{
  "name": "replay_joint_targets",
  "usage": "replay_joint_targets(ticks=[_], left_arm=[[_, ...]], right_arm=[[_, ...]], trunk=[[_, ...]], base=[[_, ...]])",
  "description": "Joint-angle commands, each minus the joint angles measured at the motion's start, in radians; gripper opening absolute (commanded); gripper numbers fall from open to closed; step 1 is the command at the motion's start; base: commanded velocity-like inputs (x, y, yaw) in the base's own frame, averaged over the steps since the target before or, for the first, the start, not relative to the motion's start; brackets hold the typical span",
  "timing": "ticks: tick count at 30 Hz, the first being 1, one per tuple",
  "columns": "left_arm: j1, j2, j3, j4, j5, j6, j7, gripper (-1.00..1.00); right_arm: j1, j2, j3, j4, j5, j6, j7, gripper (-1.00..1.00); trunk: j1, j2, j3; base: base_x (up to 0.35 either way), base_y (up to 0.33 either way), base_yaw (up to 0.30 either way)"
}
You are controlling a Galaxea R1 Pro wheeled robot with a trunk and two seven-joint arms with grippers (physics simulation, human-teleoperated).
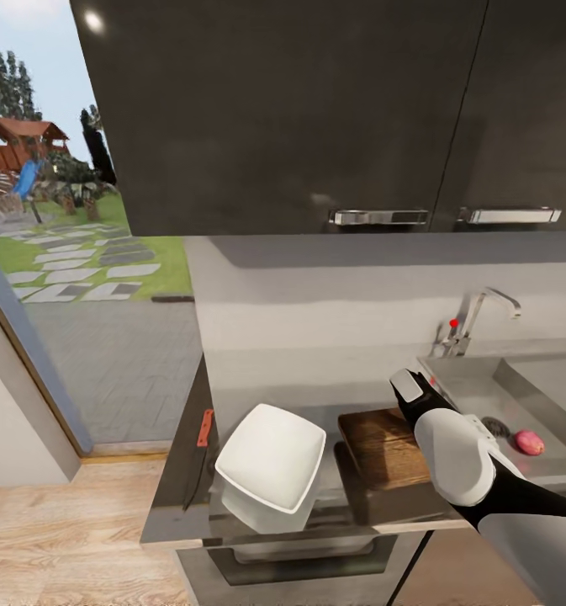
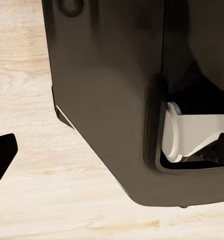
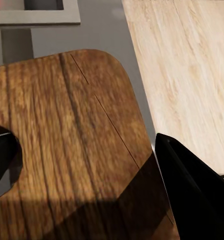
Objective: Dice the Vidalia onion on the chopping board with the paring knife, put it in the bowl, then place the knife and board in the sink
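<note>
Head view puts the Vidalia onion [image 1: 529, 441] — small, reddish, round — lying in the sink [image 1: 518, 396], just beside the dark drain [image 1: 495, 427] and below the chrome tap [image 1: 476, 320] with its red knob. Next to the sink is the chopping board [image 1: 383, 448], held up above the counter [image 1: 232, 513] by the right hand, its dark grain plain to see. On the far side of the board from the sink sits the white squarish bowl [image 1: 271, 466], near the board but apart from it, wholly behind the counter's front edge. Beyond the bowl, at the counter's end farthest from the sink, the paring knife [image 1: 200, 454] lies along the edge, red handle toward the wall, dark blade toward the front. The right hand [image 1: 410, 389] holds the board's sink-side edge on its white and black arm; the right wrist view shows the board [image 3: 77, 145] close beneath, with the two dark fingers [image 3: 192, 190] spread wide and the board's edge between them. Left wrist view shows pale wooden floor [image 2: 37, 165] and a dark part of the robot's body [image 2: 112, 100] — whether the left hand is spread or pressed together I cannot tell.
</note>
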Motion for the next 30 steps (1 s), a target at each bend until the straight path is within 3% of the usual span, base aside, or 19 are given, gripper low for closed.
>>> replay_joint_targets(ticks=[1, 30], left_arm=[[0.0, 0.0, -0.004, 0.0, 0.001, -0.004, -0.001, 1.0], [0.0, -0.002, -0.004, 0.0, 0.002, -0.004, -0.002, 1.0]], right_arm=[[0.0, 0.0, 0.002, -0.002, -0.006, -0.01, -0.002, -1.0], [0.0, 0.0, 0.003, -0.002, -0.005, -0.018, -0.001, -1.0]], trunk=[[0.001, -0.002, -0.004], [0.001, -0.002, -0.05]], base=[[0.0, 0.0, 0.0], [0.031, 0.04, 0.0]])
